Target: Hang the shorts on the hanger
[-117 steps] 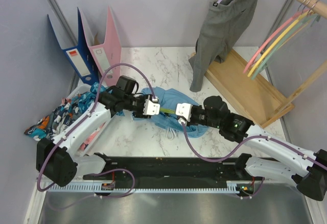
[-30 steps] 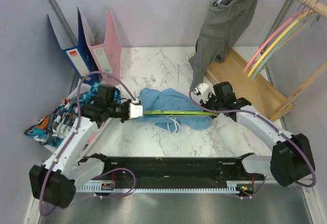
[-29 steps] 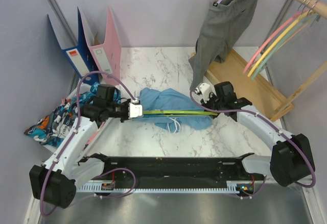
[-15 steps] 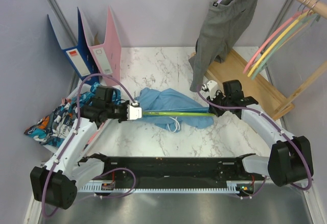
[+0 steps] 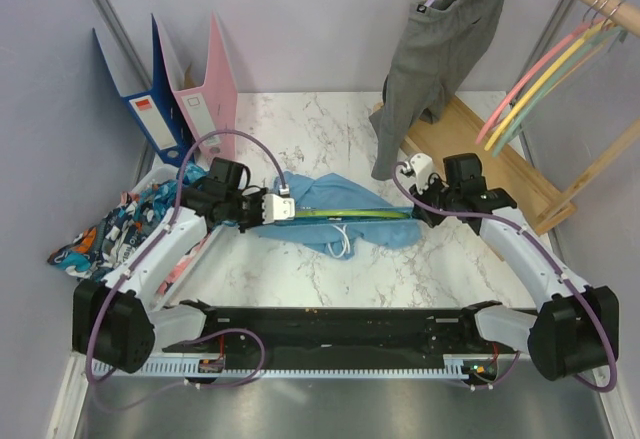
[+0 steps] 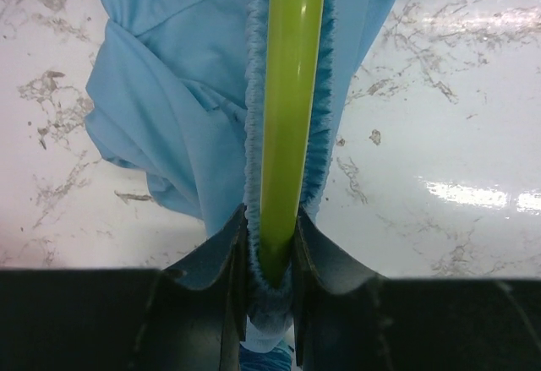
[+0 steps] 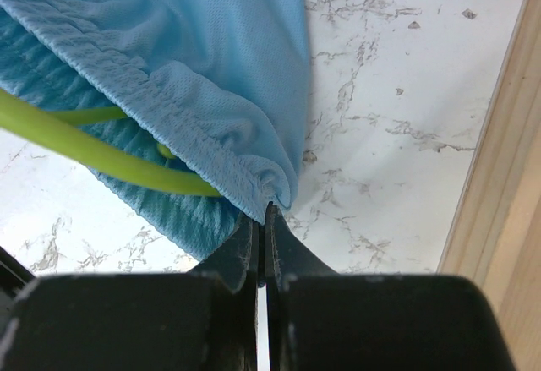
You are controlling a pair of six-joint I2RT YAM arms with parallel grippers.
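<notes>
Top external view, nearest me: both arms rise from their bases at the bottom edge and reach in over the marbled white table [image 5: 300,274], meeting at a bundle in the middle of the frame. That bundle is the shorts [image 5: 330,197], light blue and bunched up, draped over the hanger [image 5: 345,213], whose lime-green bar lies level across the frame. A loop of white drawstring [image 5: 345,245] hangs out below. The left gripper [image 5: 283,209] comes in from the left; its wrist view shows the left gripper [image 6: 270,227] closed narrowly on the hanger [image 6: 292,92], with the ruffled edge of the shorts [image 6: 169,92] wrapped along both sides of the bar. The right gripper [image 5: 418,211] holds the opposite end; from its wrist, the right gripper [image 7: 262,219] has its fingers pressed together on the corner of the elastic waistband of the shorts [image 7: 194,41], while the hanger [image 7: 84,155] runs out from under the fabric to the left. Further left lie patterned clothes [image 5: 110,229]. Beyond, in the upper left, binders [image 5: 212,94] stand upright. In the upper right a grey garment [image 5: 440,49] hangs from a wooden rack [image 5: 480,159], beside pink and yellow hangers [image 5: 545,74].
</notes>
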